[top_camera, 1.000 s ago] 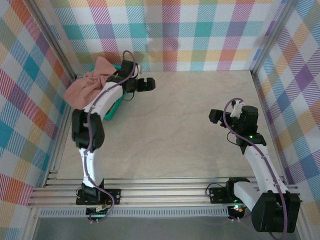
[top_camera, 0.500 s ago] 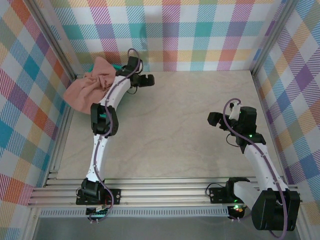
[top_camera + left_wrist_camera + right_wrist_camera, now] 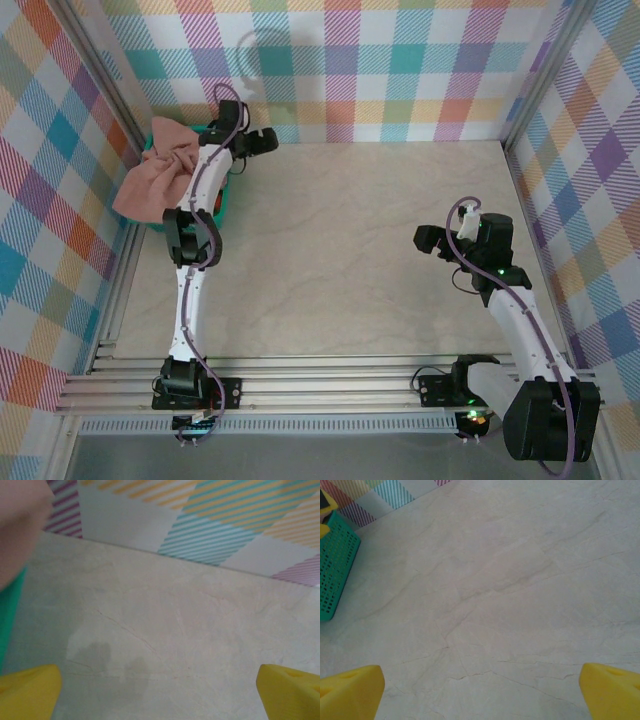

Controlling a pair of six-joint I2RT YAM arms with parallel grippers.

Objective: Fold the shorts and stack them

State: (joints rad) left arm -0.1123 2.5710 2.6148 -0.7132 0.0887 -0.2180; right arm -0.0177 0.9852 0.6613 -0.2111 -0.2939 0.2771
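Dusty pink shorts (image 3: 150,175) lie heaped over the teal basket (image 3: 224,205) in the far left corner of the table (image 3: 350,250). The left gripper (image 3: 266,140) hovers just beside the basket, fingers spread wide and empty. The right gripper (image 3: 426,239), equally agape, hangs well apart.

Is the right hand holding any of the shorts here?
No: the right hand is open, its yellow fingers wide apart above the table with nothing between them.
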